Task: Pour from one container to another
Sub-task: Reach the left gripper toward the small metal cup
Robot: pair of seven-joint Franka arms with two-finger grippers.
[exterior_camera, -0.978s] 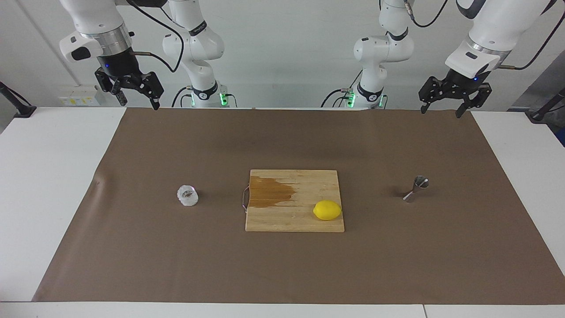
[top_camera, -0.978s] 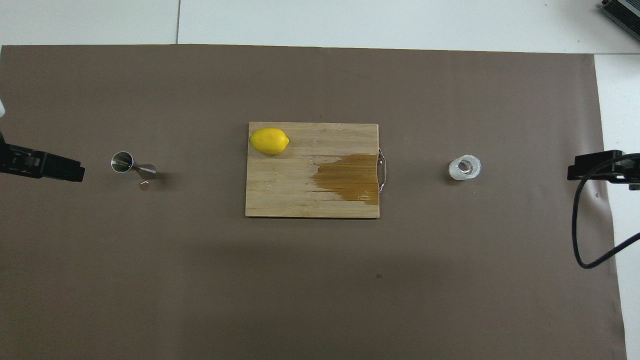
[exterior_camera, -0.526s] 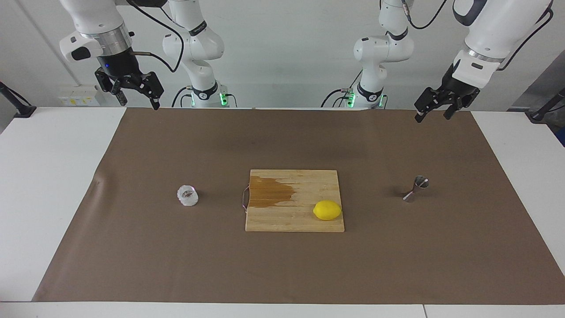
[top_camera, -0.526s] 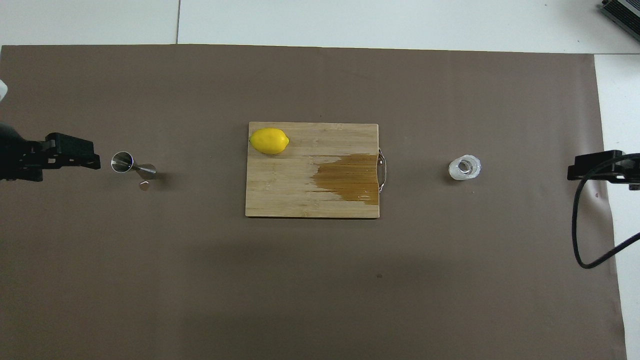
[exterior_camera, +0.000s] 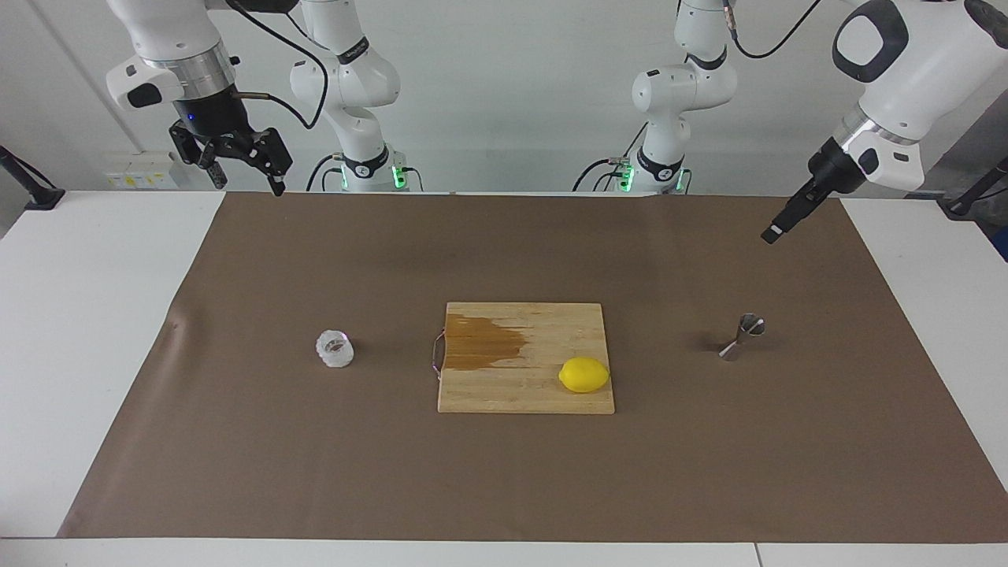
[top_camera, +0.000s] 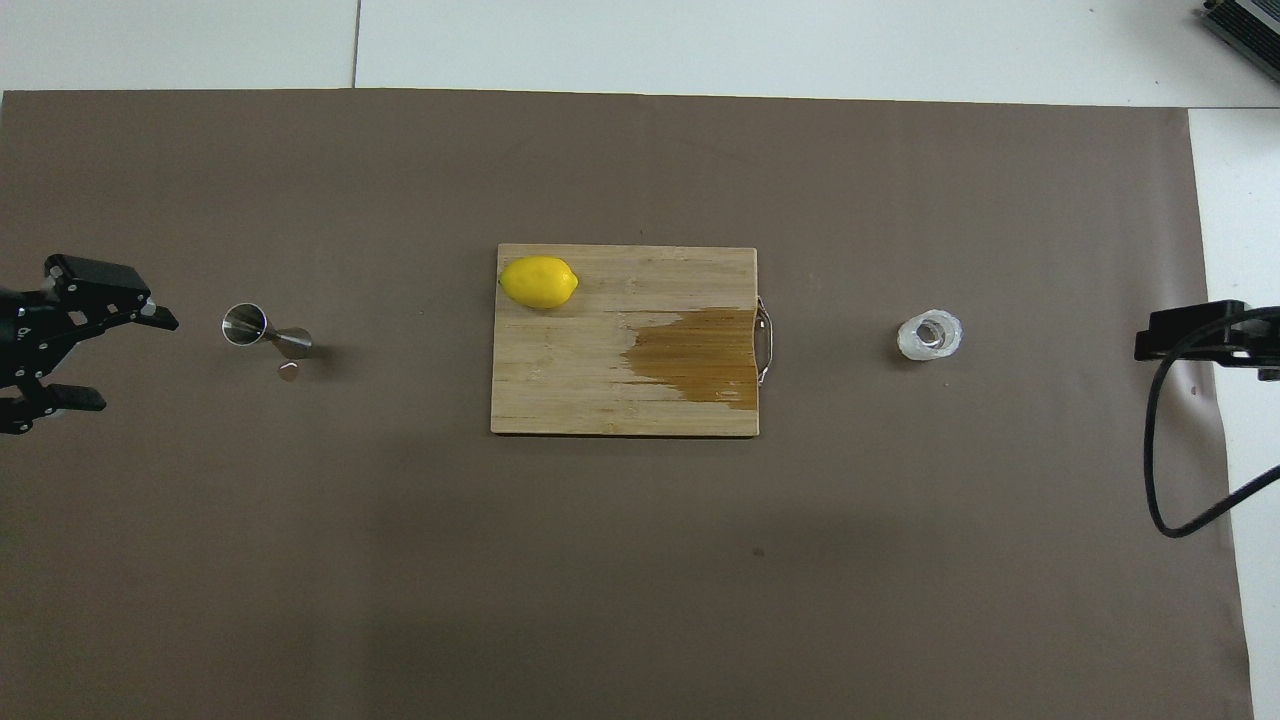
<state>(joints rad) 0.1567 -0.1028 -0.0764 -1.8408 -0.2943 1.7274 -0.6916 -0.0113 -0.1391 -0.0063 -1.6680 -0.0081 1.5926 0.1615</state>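
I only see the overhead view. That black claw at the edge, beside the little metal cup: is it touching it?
Observer: No. From the facing view, the left gripper hangs in the air above the jigger, apart from it.
Operator: And the black bit near the glass cup?
Observer: That is the right gripper, raised over the short edge of the mat nearest the glass cup, jaws open. That arm waits.
Operator: Is the jigger lying down?
Observer: No, it stands upright on one cone.

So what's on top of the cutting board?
A lemon sits near one corner of the cutting board, and a brown wet stain spreads from the handle end. Nothing else is on it; the lemon covers the wood beneath.
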